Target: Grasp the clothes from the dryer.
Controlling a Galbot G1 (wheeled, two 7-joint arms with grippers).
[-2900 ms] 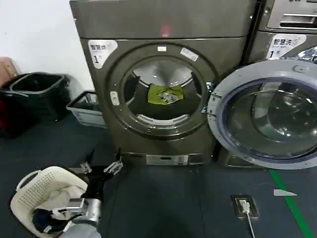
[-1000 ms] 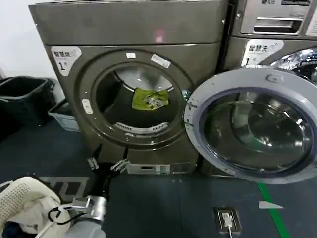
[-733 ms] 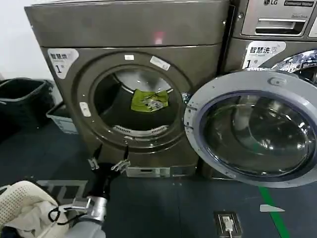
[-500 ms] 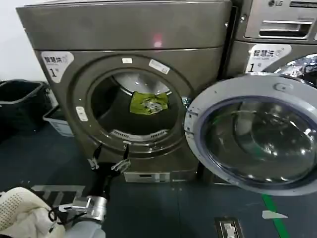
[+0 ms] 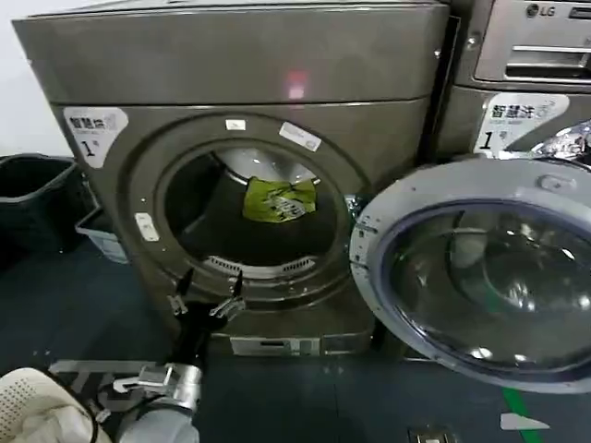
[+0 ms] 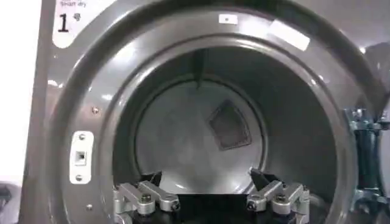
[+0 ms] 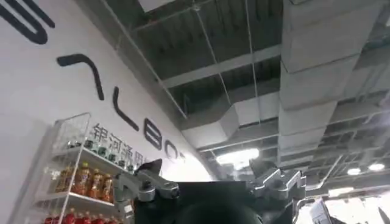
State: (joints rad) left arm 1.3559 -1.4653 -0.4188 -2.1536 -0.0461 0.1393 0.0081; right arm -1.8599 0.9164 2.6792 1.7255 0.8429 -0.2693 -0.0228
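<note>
I am closing on the large dark grey-bronze metal dryer: over the last few seconds it has grown in my head view, and my left gripper, which was hanging low over the floor short of the machine, is now sitting right at the lower lip of the round porthole. The jaws are standing wide apart with nothing between them, and from the left wrist I am looking straight past the left gripper into the drum. That, I judge, means the approach is nearly done and the reach inside is next. The small yellow-green fabric garment with its white-and-dark print is lying low on the floor of the drum, toward the back, well apart from the gripper, so I am expecting to extend. The drum is holding nothing else that I can make out. The round glass-fronted door is swung open on the right. My right gripper is parked pointing at the ceiling, open and empty. A cream perforated laundry basket with pale cloth in it is sitting at my lower left.
</note>
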